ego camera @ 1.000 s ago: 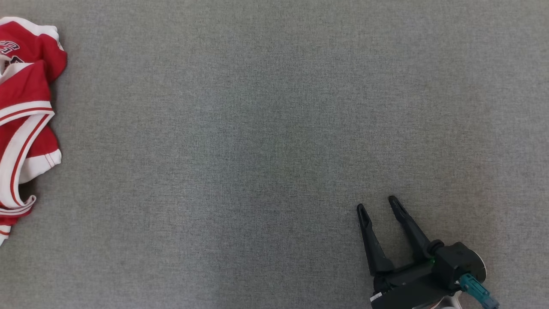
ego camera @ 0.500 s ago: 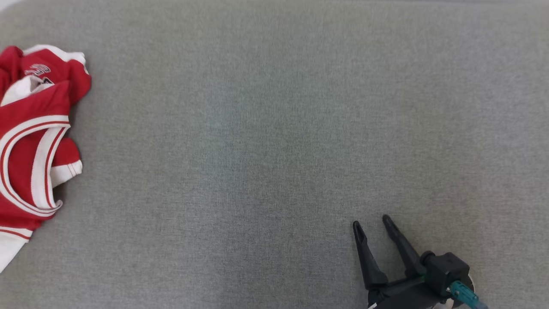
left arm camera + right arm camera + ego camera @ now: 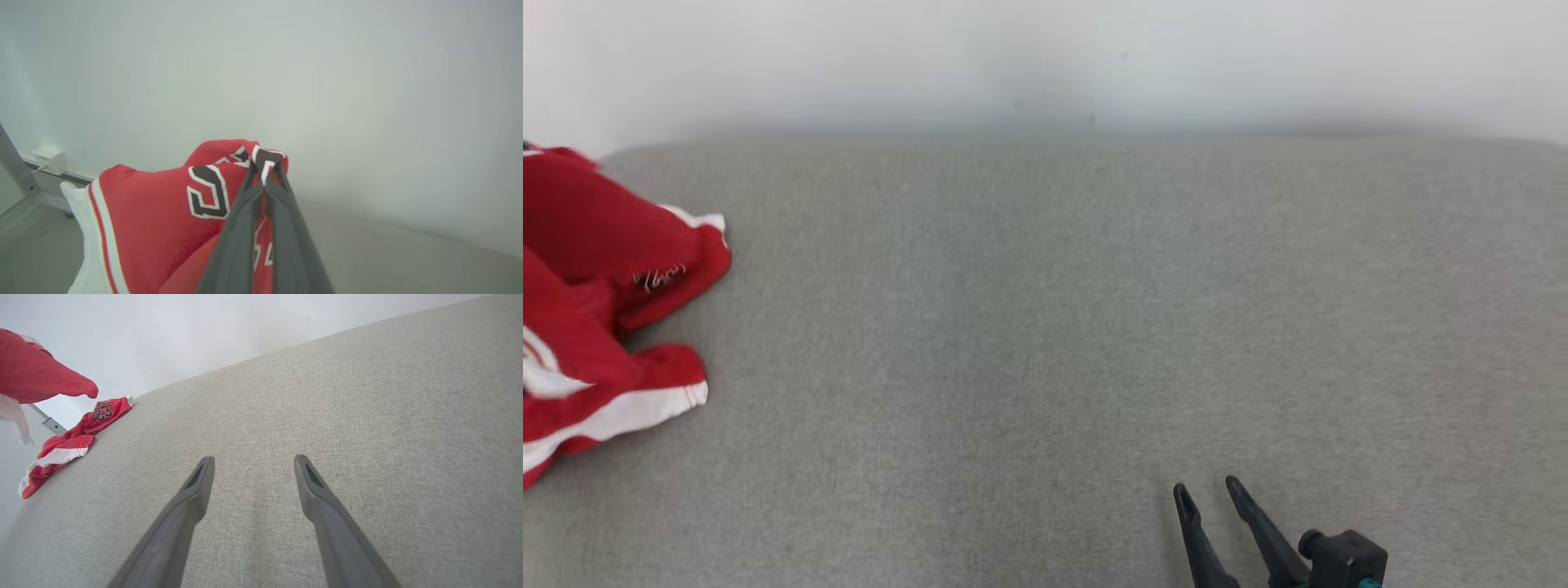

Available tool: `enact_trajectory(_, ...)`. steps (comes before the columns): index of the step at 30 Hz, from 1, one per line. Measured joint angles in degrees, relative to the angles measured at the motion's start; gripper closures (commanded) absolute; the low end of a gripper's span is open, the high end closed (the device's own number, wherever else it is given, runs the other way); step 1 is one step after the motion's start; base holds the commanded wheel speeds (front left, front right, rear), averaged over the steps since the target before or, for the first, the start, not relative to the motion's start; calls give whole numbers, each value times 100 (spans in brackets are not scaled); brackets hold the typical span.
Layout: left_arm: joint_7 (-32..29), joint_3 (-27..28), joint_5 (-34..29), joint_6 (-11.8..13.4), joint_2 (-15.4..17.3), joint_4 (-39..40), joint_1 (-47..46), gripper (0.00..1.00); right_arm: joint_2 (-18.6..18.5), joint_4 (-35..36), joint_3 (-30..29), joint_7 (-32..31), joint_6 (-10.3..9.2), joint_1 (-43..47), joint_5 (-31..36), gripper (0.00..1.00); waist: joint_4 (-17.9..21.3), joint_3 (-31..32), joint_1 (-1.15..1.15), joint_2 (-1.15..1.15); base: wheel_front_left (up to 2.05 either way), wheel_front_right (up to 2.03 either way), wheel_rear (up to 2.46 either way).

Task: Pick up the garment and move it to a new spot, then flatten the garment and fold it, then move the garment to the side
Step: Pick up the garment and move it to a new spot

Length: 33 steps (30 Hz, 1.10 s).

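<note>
The red basketball jersey (image 3: 600, 245), trimmed in white, sits at the left edge of the grey upholstered surface (image 3: 1045, 327), up toward its far left corner, with part of it lifted clear of the fabric. The left gripper (image 3: 264, 170) has its two dark fingers pressed together on a bunched fold of the jersey, and a bit of cloth with dark, white-edged print pokes out just past the tips. From there the cloth drops away below and to the left in the left wrist view, with a white-and-red striped hem on its outer side. In the right wrist view the raised part hangs as a red point above the left edge. The rest lies on the surface as a narrow strip whose long axis runs along that edge, its printed end toward the far left corner and its white-banded end toward the near side (where the two parts join is cut off at the side of that view). The right gripper (image 3: 1207, 492) is over the near edge, right of the middle and well apart from the jersey. Its fingers (image 3: 192, 494) are spread with bare surface between them and point toward the far edge. A white wall (image 3: 1045, 57) rises behind the far edge.
</note>
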<state>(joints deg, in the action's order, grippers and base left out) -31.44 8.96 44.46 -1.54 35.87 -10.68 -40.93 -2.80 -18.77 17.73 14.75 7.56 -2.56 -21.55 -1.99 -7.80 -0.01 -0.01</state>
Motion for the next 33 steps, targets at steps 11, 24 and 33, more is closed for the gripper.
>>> enact_trajectory(11,-203,-695,153,-14,-716,917,-198,100,1,-88,167,34,0,163,-157,0,725,692,0,0,0,0,0)
enact_trajectory(24,79,-1315,382,-5,-1729,1055,669,100,-1,-24,111,38,0,162,-105,0,1829,867,0,0,0,0,0)
enact_trajectory(33,1194,-1735,175,-201,-2505,148,1750,100,-1,-22,152,38,0,145,-67,0,2234,778,1,0,0,0,0)
